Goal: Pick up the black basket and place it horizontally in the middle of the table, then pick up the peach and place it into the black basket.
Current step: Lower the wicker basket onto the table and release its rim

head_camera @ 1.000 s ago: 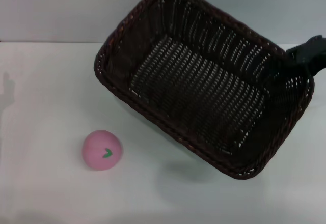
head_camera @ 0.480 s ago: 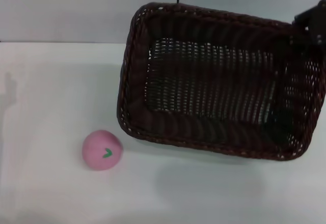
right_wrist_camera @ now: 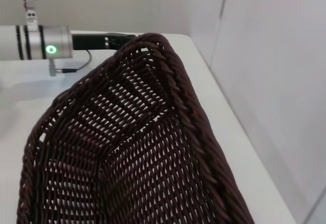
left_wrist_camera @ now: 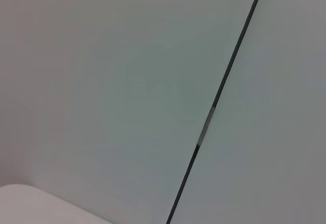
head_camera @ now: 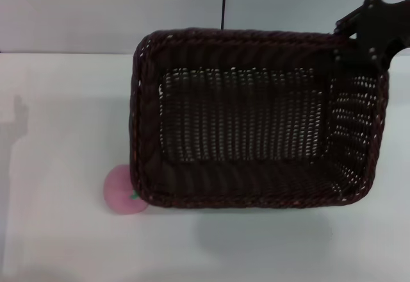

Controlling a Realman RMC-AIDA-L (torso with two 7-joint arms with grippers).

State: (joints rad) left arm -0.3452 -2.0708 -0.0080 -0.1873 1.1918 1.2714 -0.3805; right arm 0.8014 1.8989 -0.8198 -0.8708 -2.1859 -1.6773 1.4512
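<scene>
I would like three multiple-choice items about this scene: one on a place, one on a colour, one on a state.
1. Where does the right end effector meet the basket?
A. at its far right corner
B. at its near left corner
C. in the middle of its floor

2. What colour is the peach?
A. yellow
B. pink
C. blue

3. How does the peach show in the head view?
A. fully in view
B. inside the basket
C. partly hidden behind the basket's near left corner

Answers:
1. A, the dark end effector sits at the far right of the rim.
2. B, its visible part on the table is pink.
3. C, the rim covers its right side.
</scene>
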